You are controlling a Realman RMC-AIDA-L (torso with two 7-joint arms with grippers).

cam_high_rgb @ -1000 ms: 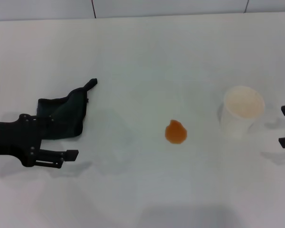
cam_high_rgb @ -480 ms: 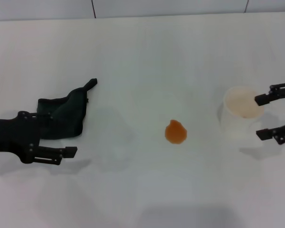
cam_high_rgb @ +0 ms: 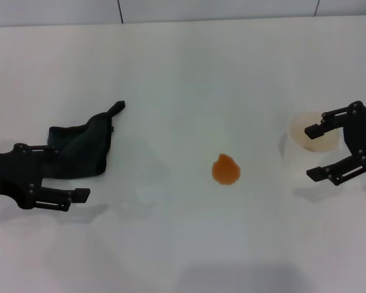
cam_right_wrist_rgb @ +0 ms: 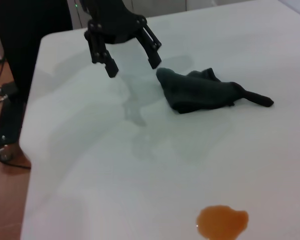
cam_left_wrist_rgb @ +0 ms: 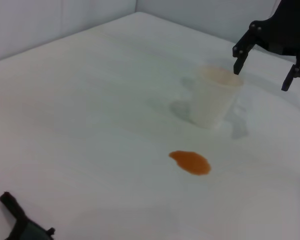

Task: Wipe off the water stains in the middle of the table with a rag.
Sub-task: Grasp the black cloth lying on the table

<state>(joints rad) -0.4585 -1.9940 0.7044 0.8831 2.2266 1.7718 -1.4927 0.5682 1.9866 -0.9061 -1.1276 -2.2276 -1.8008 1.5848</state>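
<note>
Head view shows the stain (cam_high_rgb: 226,170) mid-table (cam_high_rgb: 183,61), unwiped, with the rag (cam_high_rgb: 82,149) lying loose at the left. Left gripper (cam_high_rgb: 66,172) hovers just near of the rag, jaws wide and empty. Right gripper (cam_high_rgb: 314,152) hovers beside the cup (cam_high_rgb: 310,146) at the right, jaws wide, not closed. Judging by this, the pick-up is pending: left must settle over the rag and close.
</note>
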